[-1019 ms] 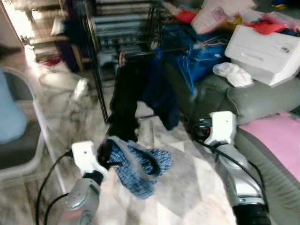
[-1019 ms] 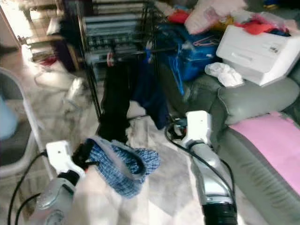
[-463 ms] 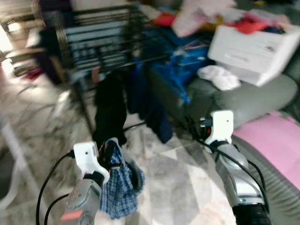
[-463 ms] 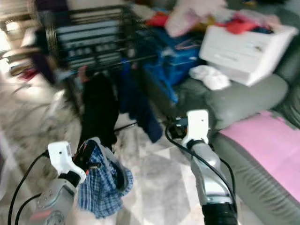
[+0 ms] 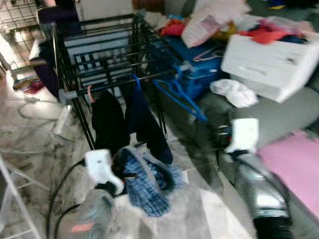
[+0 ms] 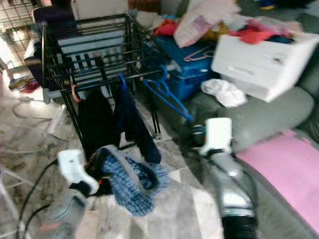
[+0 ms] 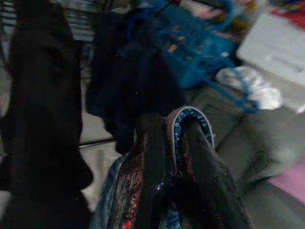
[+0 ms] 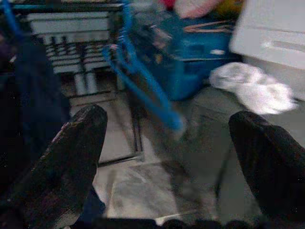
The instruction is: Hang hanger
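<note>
Clamping the checked garment (image 5: 149, 181) between closed fingers, the left gripper (image 7: 167, 157) sits below the drying rack (image 5: 107, 55); the right gripper (image 8: 176, 138), spread wide, faces the rack's blue hanger (image 5: 179, 97).

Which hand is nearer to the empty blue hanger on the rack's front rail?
Right. The right hand, open, points at the empty blue hanger from just below its low end. The left hand is lower and further left, shut on the checked blue garment.
</note>
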Robot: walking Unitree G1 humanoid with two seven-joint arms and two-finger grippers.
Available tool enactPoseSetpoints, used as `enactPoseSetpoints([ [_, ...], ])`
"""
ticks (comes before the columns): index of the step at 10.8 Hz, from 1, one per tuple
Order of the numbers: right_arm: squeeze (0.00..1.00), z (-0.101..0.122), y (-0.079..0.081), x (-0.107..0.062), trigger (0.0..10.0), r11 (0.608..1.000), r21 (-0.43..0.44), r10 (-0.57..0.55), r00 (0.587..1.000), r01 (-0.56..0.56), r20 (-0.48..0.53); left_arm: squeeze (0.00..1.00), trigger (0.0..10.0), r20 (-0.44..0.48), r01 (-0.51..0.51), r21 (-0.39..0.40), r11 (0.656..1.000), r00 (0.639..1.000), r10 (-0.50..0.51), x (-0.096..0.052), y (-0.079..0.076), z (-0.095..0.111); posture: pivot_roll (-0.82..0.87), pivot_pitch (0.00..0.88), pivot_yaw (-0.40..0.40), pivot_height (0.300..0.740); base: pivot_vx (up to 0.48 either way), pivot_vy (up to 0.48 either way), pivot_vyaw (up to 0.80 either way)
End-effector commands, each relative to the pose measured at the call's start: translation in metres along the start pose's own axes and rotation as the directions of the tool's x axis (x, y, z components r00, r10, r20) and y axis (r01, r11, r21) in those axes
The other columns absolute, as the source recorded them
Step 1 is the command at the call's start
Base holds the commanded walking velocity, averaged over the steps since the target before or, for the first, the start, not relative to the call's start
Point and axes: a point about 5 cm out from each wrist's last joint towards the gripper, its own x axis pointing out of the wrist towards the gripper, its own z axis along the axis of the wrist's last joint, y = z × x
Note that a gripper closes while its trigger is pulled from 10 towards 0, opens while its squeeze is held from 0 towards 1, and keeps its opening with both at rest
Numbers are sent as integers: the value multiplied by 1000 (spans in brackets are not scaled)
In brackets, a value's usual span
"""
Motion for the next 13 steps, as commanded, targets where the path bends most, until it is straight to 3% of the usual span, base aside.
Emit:
enactPoseSetpoints([
  [1,0,3,-6,0,10000,1000,-9,-18,1000,18,14,0,10000,19,20,0,1000,1000,-20,3,-6,5,-78,0,33,740,409,0,0],
  [7,0,4,-8,1,10000,999,-30,-16,1000,16,16,0,10000,14,16,2,1000,1000,-16,4,-6,5,-82,0,32,740,408,0,0],
  [10,0,3,-9,0,10000,999,-34,-14,1000,14,13,0,10000,14,14,3,1000,1000,-14,4,-6,5,-82,0,32,740,407,0,540],
  [13,0,-3,-11,0,10000,999,-40,20,999,-21,-27,0,10000,6,2,10,1000,1000,-2,3,-4,4,-82,0,32,740,335,0,0],
])
